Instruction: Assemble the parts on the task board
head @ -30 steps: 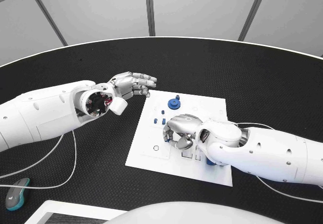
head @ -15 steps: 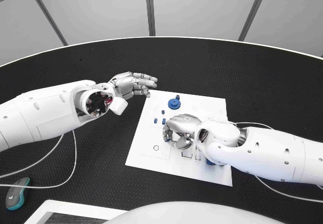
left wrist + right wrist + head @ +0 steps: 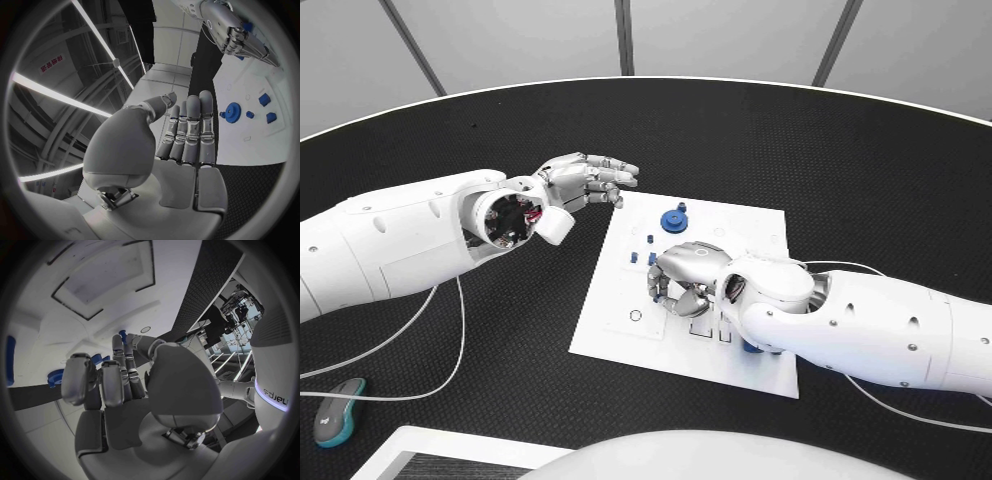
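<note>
A: Where is the right silver hand [image 3: 687, 280]?
B: Low over the middle of the flat white task board [image 3: 625, 290], fingers curled down among the small blue parts [image 3: 651, 260] — I cannot tell whether it holds one.
A: And the left silver hand [image 3: 584, 180]?
B: Off the board's far left corner, above the black textured table [image 3: 776, 150], fingers loosely apart and gripping nothing.
A: Anything else on the board?
B: A round blue gear-shaped part [image 3: 675, 221] stands near its far edge; the left wrist view shows the same gear [image 3: 233, 110] with little blue pieces beside it.
</note>
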Controlling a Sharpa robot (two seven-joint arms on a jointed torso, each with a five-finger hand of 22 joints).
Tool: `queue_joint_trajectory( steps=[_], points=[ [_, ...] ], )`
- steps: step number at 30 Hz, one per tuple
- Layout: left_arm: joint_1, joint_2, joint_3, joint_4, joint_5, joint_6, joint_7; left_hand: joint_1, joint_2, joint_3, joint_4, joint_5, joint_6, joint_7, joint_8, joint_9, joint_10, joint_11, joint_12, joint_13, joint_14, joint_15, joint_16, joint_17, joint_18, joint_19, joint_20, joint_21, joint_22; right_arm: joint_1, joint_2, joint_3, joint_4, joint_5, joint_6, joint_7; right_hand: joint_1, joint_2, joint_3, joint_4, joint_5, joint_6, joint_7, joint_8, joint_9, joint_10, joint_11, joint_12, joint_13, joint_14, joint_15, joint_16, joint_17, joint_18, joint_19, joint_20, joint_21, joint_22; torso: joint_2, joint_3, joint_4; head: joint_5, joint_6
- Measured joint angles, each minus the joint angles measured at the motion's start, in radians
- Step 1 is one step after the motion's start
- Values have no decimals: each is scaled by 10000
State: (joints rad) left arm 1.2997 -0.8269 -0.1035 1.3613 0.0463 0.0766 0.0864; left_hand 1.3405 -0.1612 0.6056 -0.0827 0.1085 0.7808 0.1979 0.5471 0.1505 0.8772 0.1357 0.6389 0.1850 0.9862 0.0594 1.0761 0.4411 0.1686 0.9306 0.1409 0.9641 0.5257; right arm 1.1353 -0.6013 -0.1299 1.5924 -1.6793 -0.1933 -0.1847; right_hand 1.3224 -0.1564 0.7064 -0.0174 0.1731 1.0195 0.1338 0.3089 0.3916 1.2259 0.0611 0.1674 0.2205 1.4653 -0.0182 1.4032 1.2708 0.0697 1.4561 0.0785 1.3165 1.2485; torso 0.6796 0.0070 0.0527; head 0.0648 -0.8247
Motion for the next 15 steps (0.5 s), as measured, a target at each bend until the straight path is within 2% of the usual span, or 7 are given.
queue_joint_trajectory(
  steps=[9, 15],
  points=[
    [4, -11, 0, 7, 0, 25, -35, 0, 0, 0, 0, 0, 0, 0, 0, 1, 0, 0, 0, -8, 0, 0, 4, 0, 0, 0, 0, 0, 1, 0, 32, 1, -51, 0, -42, -43, 1, -1, -29, 30, 0, -49, 12, -1, 34, -1, -1, -35, 0, 0, 0, 0, -62, 1, 0, 0, -39, -56, 0, 6, 2, 6, -6],
    [6, -11, 0, 10, 0, 40, -58, 0, 0, -27, 27, 0, -36, 36, 0, 1, 0, 0, 0, -8, 0, 0, 4, -9, 0, 0, 0, -36, -13, 1, 74, 2, -101, 105, 266, -53, 0, -1, -58, 57, 0, -115, 23, -12, 45, -1, -2, -49, 0, -1, 0, 0, -86, 1, 0, 0, -97, -86, 0, 8, -1, 15, -23]
  ],
)
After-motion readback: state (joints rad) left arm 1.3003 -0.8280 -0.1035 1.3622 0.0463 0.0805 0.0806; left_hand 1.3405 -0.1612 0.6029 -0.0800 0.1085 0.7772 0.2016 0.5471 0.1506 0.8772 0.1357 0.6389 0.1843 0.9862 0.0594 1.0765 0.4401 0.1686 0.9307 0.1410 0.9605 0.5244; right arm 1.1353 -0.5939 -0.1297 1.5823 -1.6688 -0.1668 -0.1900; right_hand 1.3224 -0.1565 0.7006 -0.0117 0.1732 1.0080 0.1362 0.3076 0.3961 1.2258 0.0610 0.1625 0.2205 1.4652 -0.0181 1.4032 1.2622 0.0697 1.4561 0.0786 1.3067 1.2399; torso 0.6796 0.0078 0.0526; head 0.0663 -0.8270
